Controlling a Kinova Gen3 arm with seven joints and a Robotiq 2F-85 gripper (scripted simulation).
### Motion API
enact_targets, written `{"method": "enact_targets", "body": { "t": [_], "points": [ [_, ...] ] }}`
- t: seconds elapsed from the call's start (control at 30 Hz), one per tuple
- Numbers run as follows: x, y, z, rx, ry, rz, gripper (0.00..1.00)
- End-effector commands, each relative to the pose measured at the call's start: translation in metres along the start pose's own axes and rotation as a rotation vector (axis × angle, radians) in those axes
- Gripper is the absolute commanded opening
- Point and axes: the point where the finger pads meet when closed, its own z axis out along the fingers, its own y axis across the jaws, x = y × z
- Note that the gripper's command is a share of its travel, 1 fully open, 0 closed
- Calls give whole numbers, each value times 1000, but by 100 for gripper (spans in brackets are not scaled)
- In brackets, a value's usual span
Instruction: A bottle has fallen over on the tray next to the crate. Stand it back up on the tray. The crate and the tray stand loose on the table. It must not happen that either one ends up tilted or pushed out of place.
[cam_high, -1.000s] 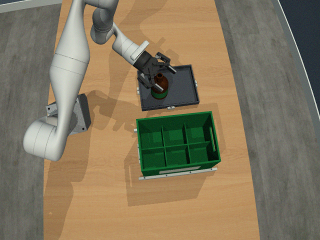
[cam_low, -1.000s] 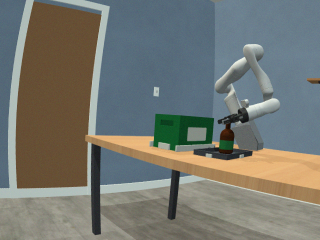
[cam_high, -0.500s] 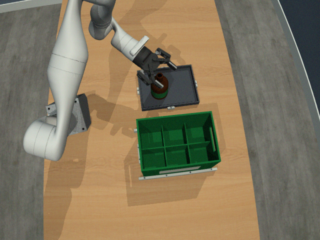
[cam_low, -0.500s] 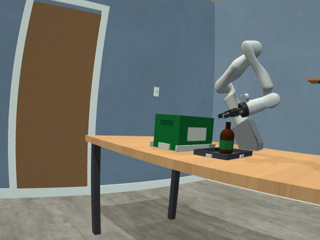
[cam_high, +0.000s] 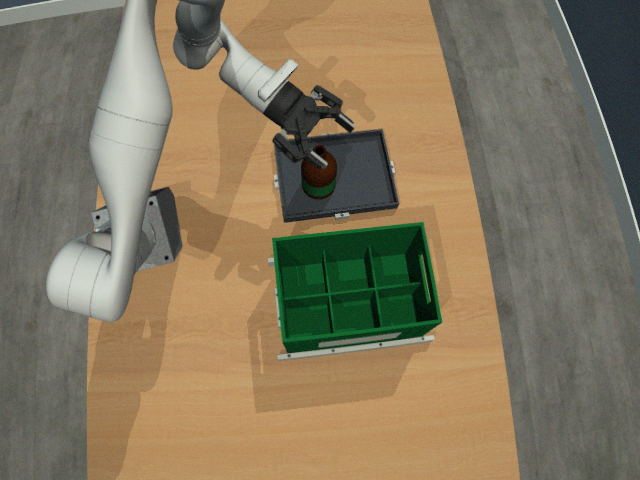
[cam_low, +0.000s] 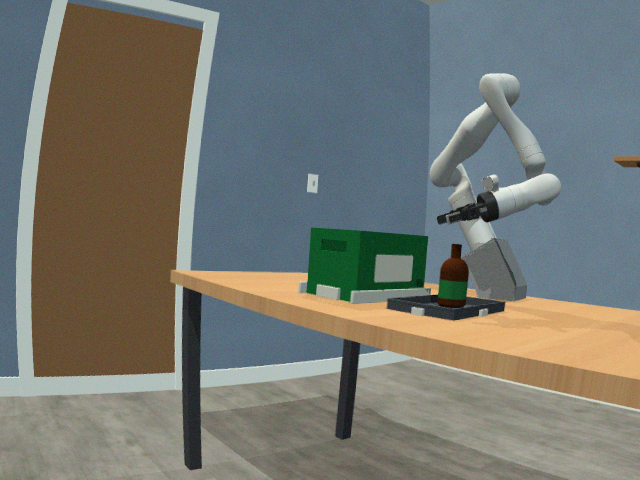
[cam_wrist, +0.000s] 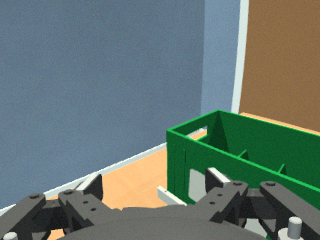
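Note:
A brown bottle (cam_high: 318, 178) (cam_low: 453, 279) with a green label stands upright on the dark grey tray (cam_high: 368, 170) (cam_low: 404, 305), in the tray's left half. My gripper (cam_high: 336, 143) (cam_low: 442, 219) is open and empty. It hangs level, a little above the bottle's neck and clear of it. In the wrist view the gripper (cam_wrist: 160, 206) shows only its linkages at the bottom edge; the bottle and tray are hidden there.
The green crate (cam_high: 356, 232) (cam_low: 361, 258) (cam_wrist: 200, 154) with several empty compartments stands just beside the tray on the wooden table (cam_high: 206, 361) (cam_low: 542, 330). The arm's grey base (cam_high: 160, 227) (cam_low: 498, 271) sits to the tray's left.

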Motion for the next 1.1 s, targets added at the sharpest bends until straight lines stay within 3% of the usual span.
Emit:
{"method": "enact_targets", "body": {
  "t": [0.0, 0.83, 0.87, 1.07],
  "points": [
    [7, -1, -3, 2, -2, 8, 100],
    [24, -1, -9, 2, -2, 8, 100],
    [24, -1, -9, 2, -2, 8, 0],
    [24, -1, -9, 2, -2, 8, 0]
  ]
}}
